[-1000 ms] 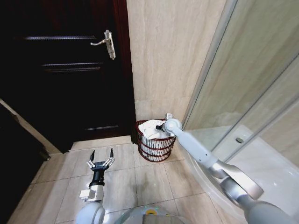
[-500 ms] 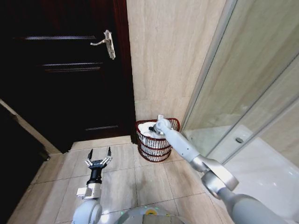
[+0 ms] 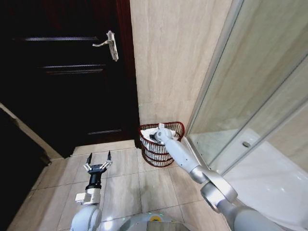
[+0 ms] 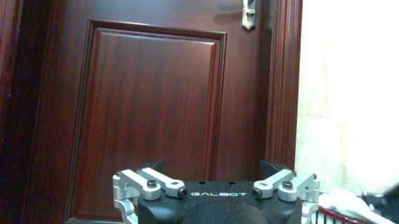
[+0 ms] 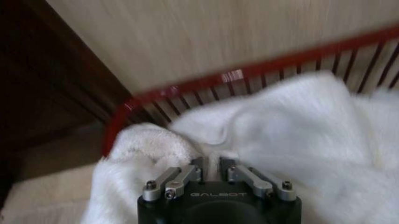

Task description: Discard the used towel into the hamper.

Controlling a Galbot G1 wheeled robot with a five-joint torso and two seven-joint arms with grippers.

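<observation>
The hamper, a dark red open-weave basket, stands on the floor in the corner between the door frame and the tiled wall. The white towel lies bunched inside it, with a fold draped over the rim on the door side. My right gripper is down at the hamper's mouth. In the right wrist view its fingers are slightly apart around a fold of the towel, just inside the red rim. My left gripper hangs open over the floor tiles, well short of the hamper.
A dark wooden door with a metal handle fills the left. A glass shower screen and its curved base close off the right. Beige floor tiles lie between me and the hamper.
My right arm has swung leftward across the hamper's mouth, with the gripper now at its door-side rim. The left gripper has drifted slightly left.
</observation>
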